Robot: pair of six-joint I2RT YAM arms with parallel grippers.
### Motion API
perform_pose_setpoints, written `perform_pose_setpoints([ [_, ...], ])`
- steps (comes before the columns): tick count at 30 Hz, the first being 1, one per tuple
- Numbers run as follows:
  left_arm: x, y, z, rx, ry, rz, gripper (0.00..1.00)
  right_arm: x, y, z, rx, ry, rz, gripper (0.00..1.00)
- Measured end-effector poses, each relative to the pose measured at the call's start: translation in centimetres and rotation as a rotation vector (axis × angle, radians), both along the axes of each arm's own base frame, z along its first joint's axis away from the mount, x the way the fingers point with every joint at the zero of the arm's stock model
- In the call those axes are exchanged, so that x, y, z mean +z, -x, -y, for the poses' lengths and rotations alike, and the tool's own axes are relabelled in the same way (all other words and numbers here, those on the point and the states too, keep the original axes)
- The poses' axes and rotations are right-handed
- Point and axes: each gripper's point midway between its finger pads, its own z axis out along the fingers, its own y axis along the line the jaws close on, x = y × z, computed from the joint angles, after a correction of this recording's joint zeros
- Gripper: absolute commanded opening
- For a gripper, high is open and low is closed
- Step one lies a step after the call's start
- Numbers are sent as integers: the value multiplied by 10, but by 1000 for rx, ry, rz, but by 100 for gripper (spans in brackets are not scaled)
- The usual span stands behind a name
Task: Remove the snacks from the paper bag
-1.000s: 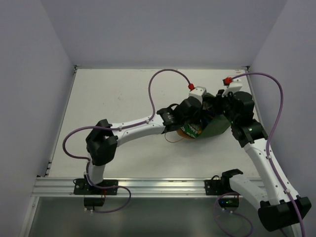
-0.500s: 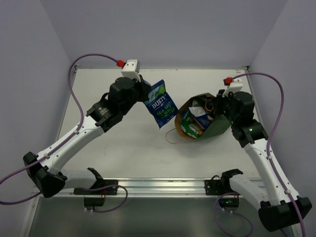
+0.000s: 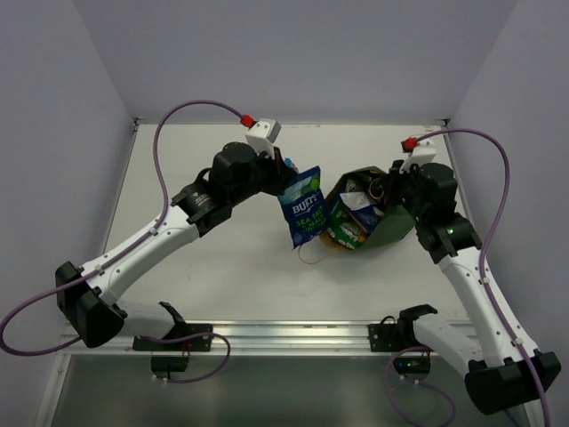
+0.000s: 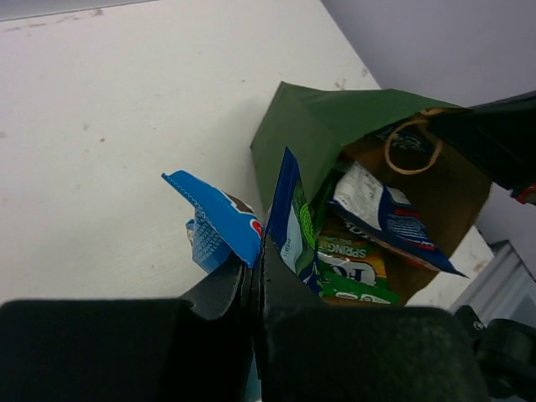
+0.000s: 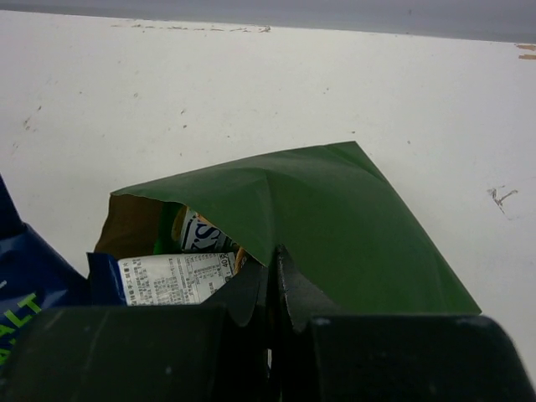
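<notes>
The dark green paper bag [image 3: 384, 228] lies on its side, its brown mouth facing left. Several snacks show inside: a white-and-blue packet [image 3: 363, 205] and a yellow-green one [image 3: 345, 233]. My left gripper [image 3: 289, 178] is shut on the top of a dark blue crisp bag [image 3: 301, 208], which hangs above the table just left of the bag's mouth. In the left wrist view the gripper [image 4: 258, 251] pinches that blue packet [image 4: 295, 224] in front of the open bag [image 4: 327, 126]. My right gripper [image 3: 391, 192] is shut on the bag's upper edge [image 5: 335, 209], seen in the right wrist view [image 5: 275, 255].
A brown cord handle [image 3: 311, 253] loops onto the table [image 3: 204, 178] below the bag's mouth; another handle [image 4: 410, 146] lies inside. White walls stand at the left, back and right. A metal rail [image 3: 284, 336] runs along the near edge.
My left gripper came out of the bag with the blue crisp bag, swung it up and left, and has now carried it back right, close to the bag's mouth. The right gripper has not moved.
</notes>
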Motion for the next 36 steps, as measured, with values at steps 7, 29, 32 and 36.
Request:
perform_pose_setpoints([
  [7,7,37,68,-222,60,-25,0,-1,-1,-4,21,-6,-8,0],
  [29,10,44,103,-204,21,24,0,-6,0,-13,71,-6,-55,0],
  [32,42,37,78,-147,58,81,0,-6,0,-13,72,-6,-56,0],
  [36,61,32,58,-101,92,112,0,-6,0,-13,72,-7,-57,0],
])
